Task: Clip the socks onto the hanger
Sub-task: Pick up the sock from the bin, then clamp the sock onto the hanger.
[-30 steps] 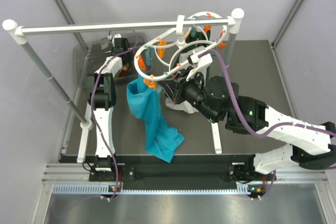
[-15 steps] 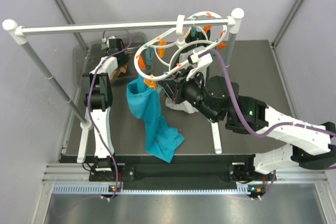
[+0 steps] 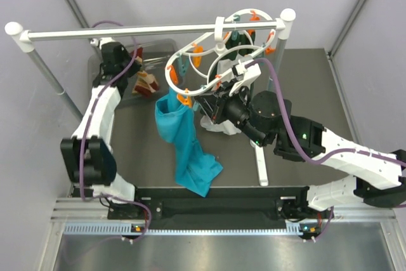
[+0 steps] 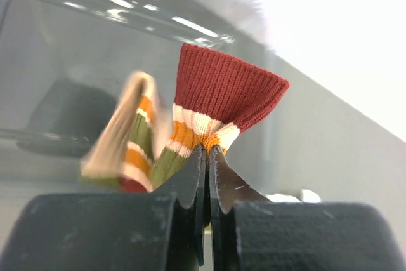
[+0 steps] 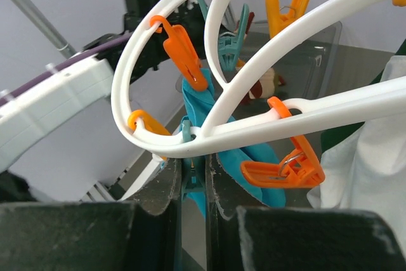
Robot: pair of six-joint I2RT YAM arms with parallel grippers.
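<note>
My left gripper (image 4: 207, 152) is pinched almost fully closed on a sock (image 4: 225, 90). The jaws bite across its striped band, with only a sliver of gap between them. The dark red cuff fans out beyond the fingertips. A blurred tan fold to the left looks like the rest of the sock, though it could be a second one and I can't tell which.

From above, that arm is reaching up over the clear bin (image 3: 101, 84) at the far left. The sock dangles from the jaws below the rail (image 3: 127, 31), clear of the table, with its long axis roughly vertical.

My right gripper (image 5: 193, 168) is closed on the hanger (image 5: 125, 87). It clamps the lower rim right where a teal clip sits, which tips the ring toward the left arm.

What matters for the next move is that the hanger lies to the right of the sock and close to it, with its left rim facing the sock. An orange clip (image 5: 184, 55) stands out on that rim and looks free. Another orange clip (image 5: 282, 163) is nearer the right jaws.

The left arm is both the nearer one and the one carrying the sock, so I judge it should make the approach while the right arm braces the ring. I'd want the cuff edge leading into the clip mouth. Since the sock hangs downward from the grip, I expect to need some wrist rotation first.

The teal cloth (image 3: 185, 144) already hangs from the near rim. I'd keep wide of it so the sock doesn't snag.
</note>
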